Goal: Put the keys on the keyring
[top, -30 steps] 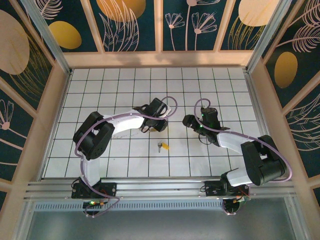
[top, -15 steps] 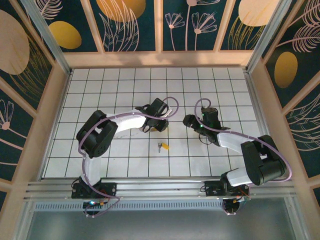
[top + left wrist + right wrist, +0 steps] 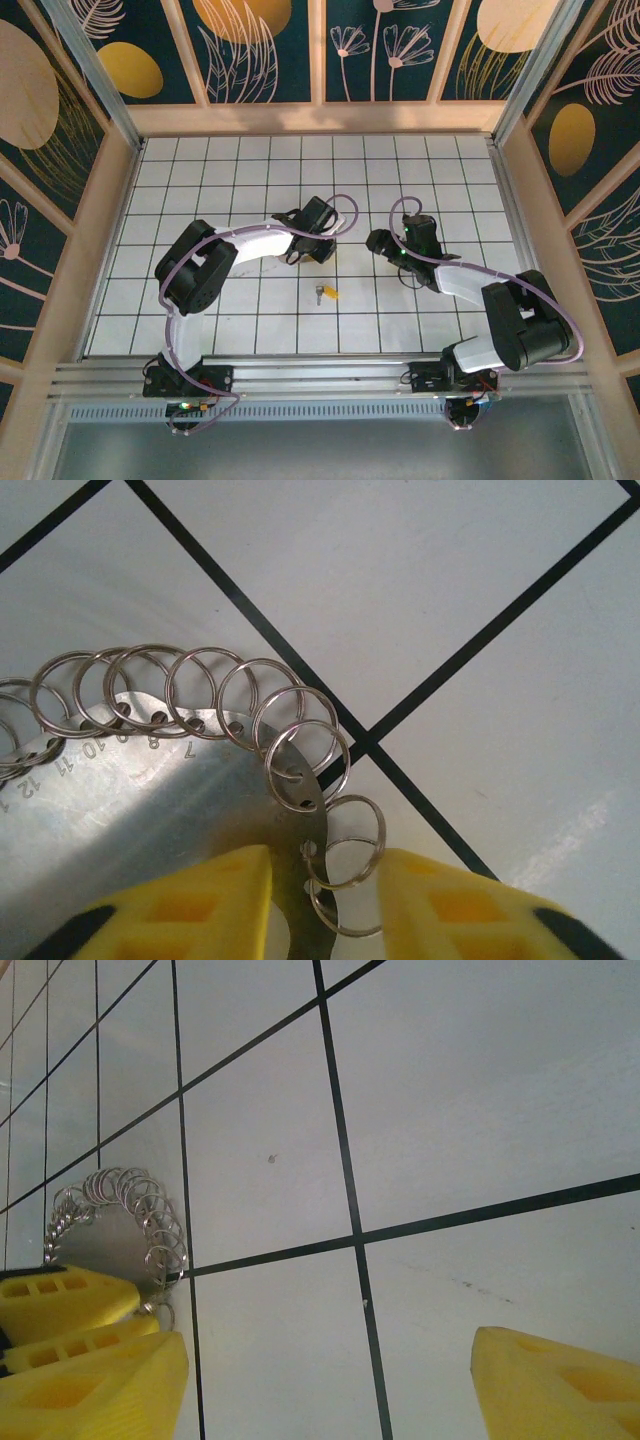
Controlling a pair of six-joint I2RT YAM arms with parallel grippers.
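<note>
Currently: left gripper low over keyring, a numbered metal disc rimmed with split rings. My yellow fingers straddle disc edge with small gap between; cannot tell if clamped. Right gripper jaws wide apart, floor between. Key, yellow tag, flat on floor, nearer bases, apart from both grippers.

White gridded table, small tagged key

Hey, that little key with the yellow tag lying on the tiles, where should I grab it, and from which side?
Likely the yellow tag, sticking out beside the silver key, which leaves the metal end free. It lies flat on the tiled floor, so come straight down from above, pinching across the tag's narrow width.
</note>
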